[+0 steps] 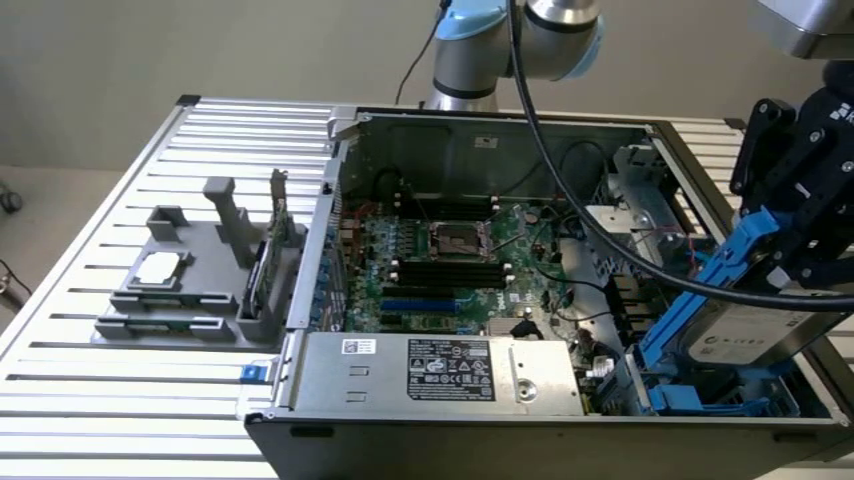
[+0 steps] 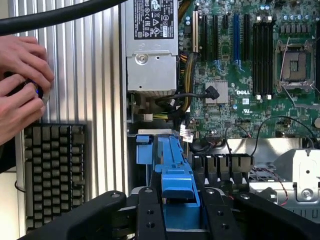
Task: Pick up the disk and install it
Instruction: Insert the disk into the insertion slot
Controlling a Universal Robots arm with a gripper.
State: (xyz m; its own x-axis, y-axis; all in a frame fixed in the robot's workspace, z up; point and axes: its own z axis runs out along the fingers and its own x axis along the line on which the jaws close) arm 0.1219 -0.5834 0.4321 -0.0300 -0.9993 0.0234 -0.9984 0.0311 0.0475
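The hand [image 1: 805, 262] is clamped on the disk [image 1: 745, 338], with black fingers [image 2: 149, 215] on both sides of its blue carrier. The disk is tilted, its lower end inside the open computer case [image 1: 400, 425], above the drive bay [image 1: 694, 398] at the exterior view's right.

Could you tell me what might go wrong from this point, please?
The disk hangs tilted in the pincer over the blue drive bay; lowered askew, it may jam there. The black cable droops across the open case and could snag. A person's hands by the keyboard sit beside the case, possibly near the arm's path.
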